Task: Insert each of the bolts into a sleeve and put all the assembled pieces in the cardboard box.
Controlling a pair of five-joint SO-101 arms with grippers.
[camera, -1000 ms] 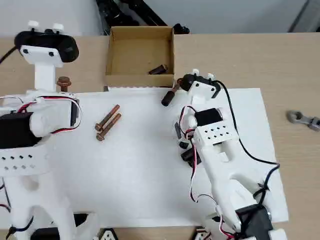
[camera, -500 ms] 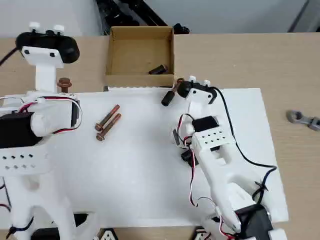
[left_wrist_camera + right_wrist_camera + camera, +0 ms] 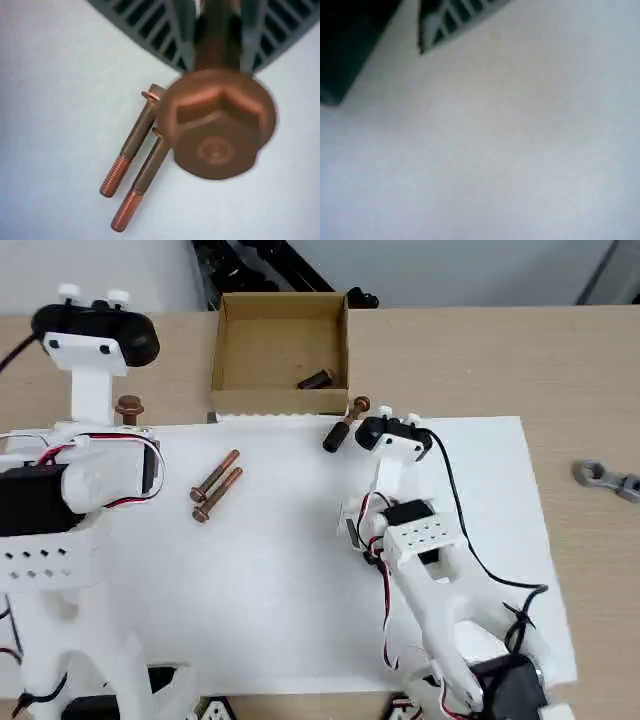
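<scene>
The left claw (image 3: 218, 35) is closed on a copper-coloured bolt (image 3: 216, 125). Its shank is pinched between the ribbed dark fingers (image 3: 150, 25), and its hexagonal flanged head faces the wrist camera. In the high view this bolt sits at the upper left, just past the white mat's (image 3: 280, 600) edge.

Two loose bolts (image 3: 215, 485) lie side by side on the mat at left of centre, nearly parallel and slanted. Each has a smooth shank, threads only near the tip, and a flanged head.

The cardboard box (image 3: 228, 350) stands on the bench (image 3: 500, 350) at top centre, open. A dark sleeved piece (image 3: 318, 379) lies in its lower right corner.

Just below the box's lower right corner, a bolt in a black sleeve (image 3: 337, 435) lies tilted, its copper head toward the box. The right claw (image 3: 362, 426) is over bare mat, well short of it, but whether its fingers are parted or gripping cannot be told.
</scene>
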